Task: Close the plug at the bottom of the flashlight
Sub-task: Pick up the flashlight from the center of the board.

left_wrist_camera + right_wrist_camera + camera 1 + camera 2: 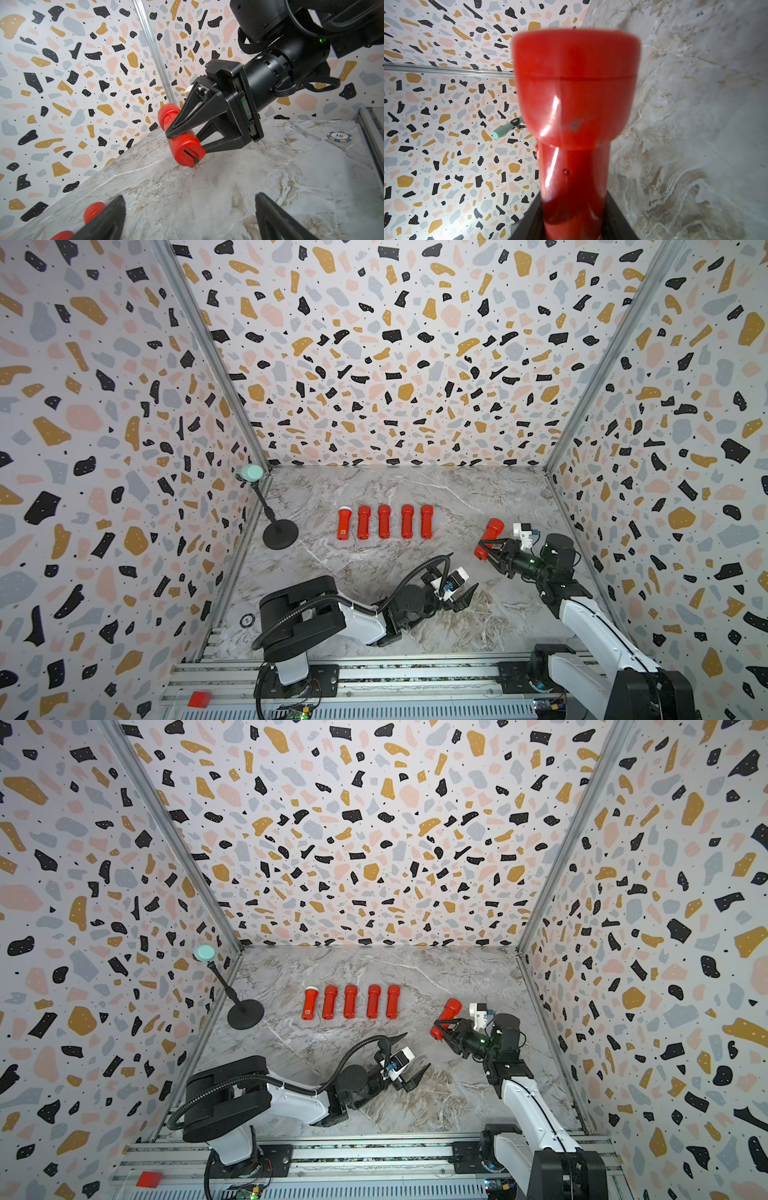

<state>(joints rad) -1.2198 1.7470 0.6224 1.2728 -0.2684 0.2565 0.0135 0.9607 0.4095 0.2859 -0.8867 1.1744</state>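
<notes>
Red plastic flashlight [180, 145] with flared head shows a dark slot in its butt end; right fingers [182, 120] clamp its barrel. Left fingers [108, 218] stand wide apart, empty; lens hidden.

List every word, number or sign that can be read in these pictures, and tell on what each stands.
"10": on the blue-and-white poker chip lying on the marble table, left wrist view.
Smaller print on the same chip: too blurred to read.
White sticker on the leftmost flashlight in the row: too small to read.
No other text.
</notes>
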